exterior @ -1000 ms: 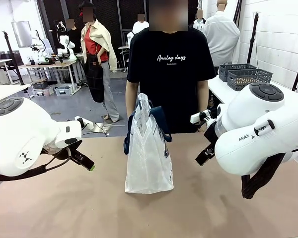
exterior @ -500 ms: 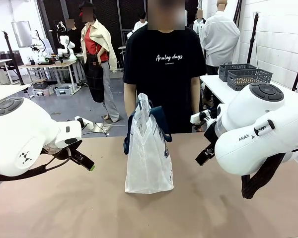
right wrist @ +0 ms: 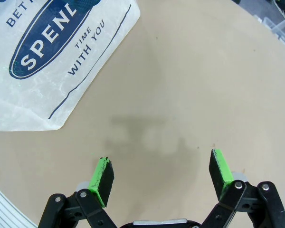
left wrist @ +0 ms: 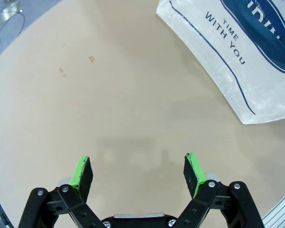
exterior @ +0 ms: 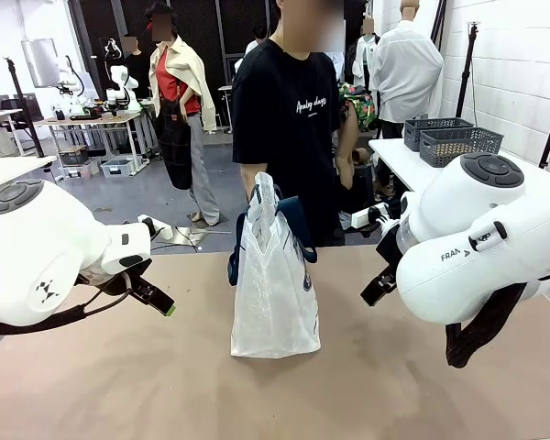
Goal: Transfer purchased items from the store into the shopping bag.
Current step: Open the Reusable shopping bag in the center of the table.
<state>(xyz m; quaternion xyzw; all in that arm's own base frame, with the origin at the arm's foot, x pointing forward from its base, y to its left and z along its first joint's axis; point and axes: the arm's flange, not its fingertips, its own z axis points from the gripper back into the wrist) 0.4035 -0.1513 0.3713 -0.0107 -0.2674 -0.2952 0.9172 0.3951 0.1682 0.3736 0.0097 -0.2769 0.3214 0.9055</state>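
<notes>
Bag: the shopping bag (exterior: 275,293) stands upright mid-table (exterior: 119,394), navy handles drooping over its mouth, its sides slack.
Left arm: the left gripper (left wrist: 136,164) hangs over bare tabletop with jaws spread wide and nothing between them; the bag's corner is near.
Right arm: the right gripper (right wrist: 161,164) is likewise spread and empty, on the bag's other side.
Person: the person (exterior: 293,137) is at the far edge just behind the bag, turned sideways.
Baskets: 2 grey lattice baskets (exterior: 454,137) sit on a side table, well apart from the bag.
Progress: likely the very start, with 0 goods transferred and every pick and drop left.
</notes>
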